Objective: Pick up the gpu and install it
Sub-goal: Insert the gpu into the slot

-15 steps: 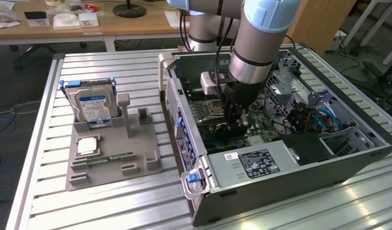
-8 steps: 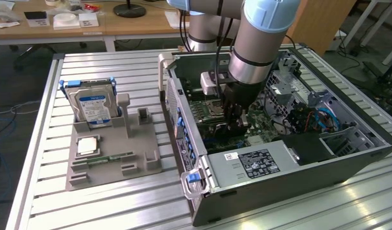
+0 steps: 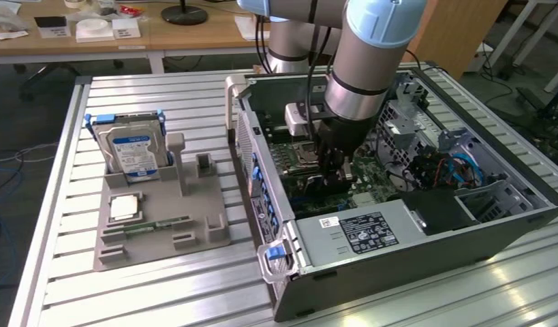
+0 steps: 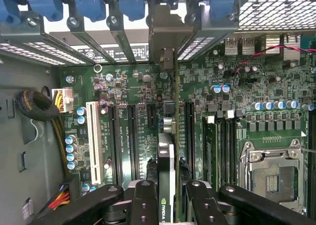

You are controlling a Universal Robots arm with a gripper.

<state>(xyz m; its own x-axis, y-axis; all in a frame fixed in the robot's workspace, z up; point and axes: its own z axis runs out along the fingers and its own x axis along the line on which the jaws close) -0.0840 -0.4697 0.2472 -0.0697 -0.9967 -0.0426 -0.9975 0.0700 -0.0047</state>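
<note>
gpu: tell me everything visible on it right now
The gpu is seen edge-on: a thin dark card with a green logo, standing perpendicular to the green motherboard among the expansion slots. The gripper clamps both its faces. Its grey metal bracket meets the rear wall of the case. Whether it is seated cannot be told.

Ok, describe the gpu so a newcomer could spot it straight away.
Find the open grey computer case on the exterior view's right, where the pincer reaches down over the green motherboard. The gpu is the thin card held on edge in that pincer. Unlike the silver hard drive in the grey holder outside, it is flat and black, with a metal bracket.
</note>
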